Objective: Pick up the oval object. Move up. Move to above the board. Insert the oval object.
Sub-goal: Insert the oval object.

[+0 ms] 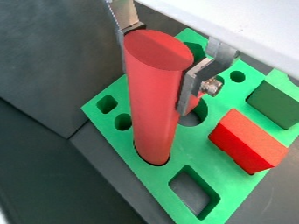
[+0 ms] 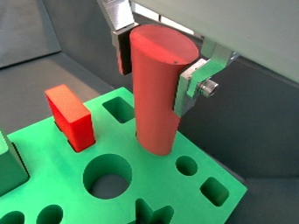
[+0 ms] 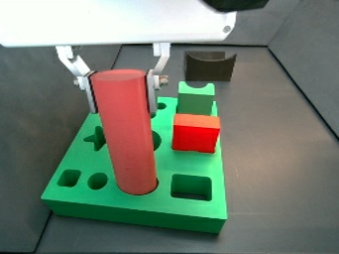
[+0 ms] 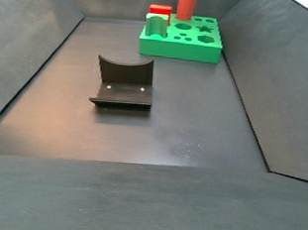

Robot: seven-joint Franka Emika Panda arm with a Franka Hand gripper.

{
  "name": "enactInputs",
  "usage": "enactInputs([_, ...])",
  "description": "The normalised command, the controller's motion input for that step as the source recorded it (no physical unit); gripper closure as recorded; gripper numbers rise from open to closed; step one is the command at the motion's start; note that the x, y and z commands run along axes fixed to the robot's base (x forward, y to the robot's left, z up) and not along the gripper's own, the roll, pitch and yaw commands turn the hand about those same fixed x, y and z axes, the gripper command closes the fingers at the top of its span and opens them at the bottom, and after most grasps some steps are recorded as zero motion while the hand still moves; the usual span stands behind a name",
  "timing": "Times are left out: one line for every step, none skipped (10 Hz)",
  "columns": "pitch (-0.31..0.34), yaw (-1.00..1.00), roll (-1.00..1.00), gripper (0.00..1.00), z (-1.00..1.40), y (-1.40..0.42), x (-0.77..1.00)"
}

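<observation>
The oval object (image 1: 156,96), a tall salmon-red peg, stands upright with its lower end in a hole of the green board (image 1: 146,179). It shows in both wrist views (image 2: 158,87) and both side views (image 3: 126,129) (image 4: 186,2). My gripper (image 1: 158,70) straddles the peg's upper part. Its silver fingers (image 2: 193,83) press the peg from both sides, so it is shut on the peg. In a side view the gripper (image 3: 119,81) sits over the board (image 3: 133,213). The peg's bottom end is hidden in the hole.
A bright red cube (image 1: 247,140) and a small green block (image 1: 274,101) sit on the board beside the peg. The dark fixture (image 4: 121,83) stands on the grey floor away from the board (image 4: 182,47). Grey walls surround the floor.
</observation>
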Motion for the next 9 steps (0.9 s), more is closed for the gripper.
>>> enactInputs([-0.033,0.06,0.48,1.0,-0.43,-0.28,-0.32])
enactInputs([-0.073,0.09,0.42,1.0,-0.55,-0.56,-0.32])
enactInputs([-0.141,0.0,0.35,1.0,-0.65,-0.8,-0.37])
enactInputs([-0.219,0.01,0.28,1.0,-0.64,-0.93,-0.3])
enactInputs([-0.161,0.15,0.21,1.0,-0.7,-0.74,0.05])
enactInputs([0.0,0.09,0.0,1.0,-0.04,-0.16,0.09])
enactInputs([0.041,0.12,0.01,1.0,-0.03,-0.01,0.17])
enactInputs([0.03,0.32,-0.02,1.0,-0.39,0.0,0.59])
enactInputs([0.024,0.29,-0.12,1.0,-0.86,0.0,0.83])
